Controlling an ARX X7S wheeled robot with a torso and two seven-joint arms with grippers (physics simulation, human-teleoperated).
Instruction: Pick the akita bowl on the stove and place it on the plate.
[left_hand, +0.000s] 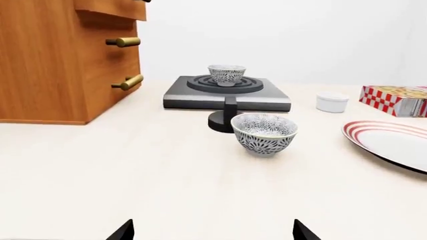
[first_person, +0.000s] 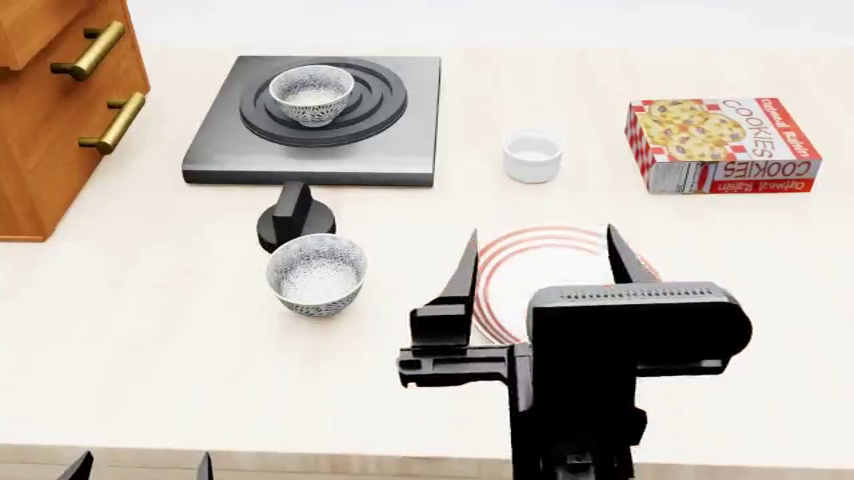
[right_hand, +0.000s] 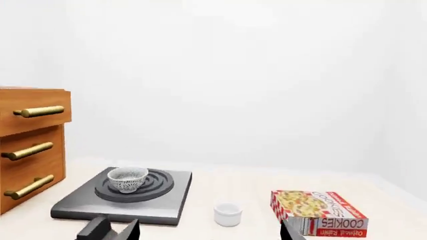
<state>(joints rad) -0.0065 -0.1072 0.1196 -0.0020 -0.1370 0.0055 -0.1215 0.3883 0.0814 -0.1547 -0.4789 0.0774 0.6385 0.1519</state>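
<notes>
The akita bowl (first_person: 311, 95) (left_hand: 226, 75) (right_hand: 127, 179), mesh-patterned, sits upright on the burner rings of the dark grey stove (first_person: 400, 150) (left_hand: 200, 97) (right_hand: 160, 202). The red-ringed white plate (first_person: 514, 262) (left_hand: 393, 140) lies near the table's middle, partly hidden by my right arm. My right gripper (first_person: 541, 240) (right_hand: 210, 235) hovers over the plate, open and empty, well short of the stove. My left gripper (first_person: 140, 470) (left_hand: 213, 232) is open and empty at the near left table edge; only its fingertips show.
A twin bowl (first_person: 318, 275) (left_hand: 263, 132) stands in front of the stove beside its black knob (first_person: 294, 215). A small white cup (first_person: 531, 157) and a cookie box (first_person: 721, 143) lie to the stove's right. A wooden drawer cabinet (first_person: 54, 100) is at the left.
</notes>
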